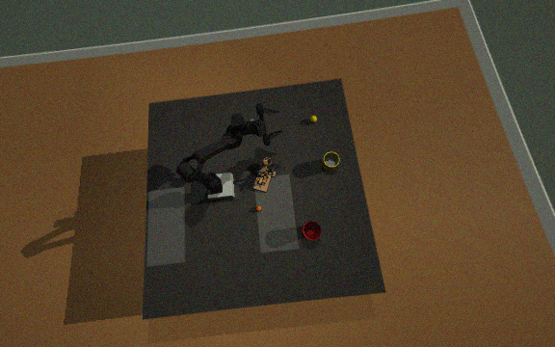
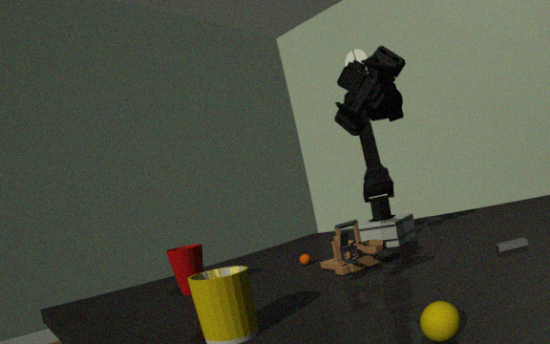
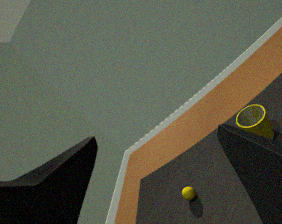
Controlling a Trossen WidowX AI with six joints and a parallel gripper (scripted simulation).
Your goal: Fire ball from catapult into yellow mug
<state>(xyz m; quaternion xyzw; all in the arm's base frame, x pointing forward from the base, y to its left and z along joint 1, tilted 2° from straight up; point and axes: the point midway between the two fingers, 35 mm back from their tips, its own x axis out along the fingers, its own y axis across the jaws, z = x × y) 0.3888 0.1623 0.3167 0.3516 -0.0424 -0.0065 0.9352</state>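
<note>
My gripper [image 1: 277, 121] [image 2: 370, 91] [image 3: 157, 136] is open and empty, held high above the dark mat [image 1: 239, 270]. It points toward the far right part of the mat. A yellow ball [image 1: 313, 119] [image 2: 439, 320] [image 3: 188, 192] lies on the mat beyond the fingers. The yellow mug [image 1: 330, 159] [image 2: 222, 303] [image 3: 252, 117] stands upright to the ball's right. The wooden catapult [image 1: 264, 175] [image 2: 351, 253] sits beside the arm's white base [image 1: 224, 185]. A small orange ball [image 1: 258, 208] [image 2: 305, 259] lies on the mat just in front of the catapult.
A red mug [image 1: 311, 230] [image 2: 185, 268] stands upright near the front right of the mat. A small grey block [image 2: 512, 245] lies on the mat off to one side. The brown floor [image 1: 451, 169] surrounds the mat, with a grey border [image 1: 523, 154].
</note>
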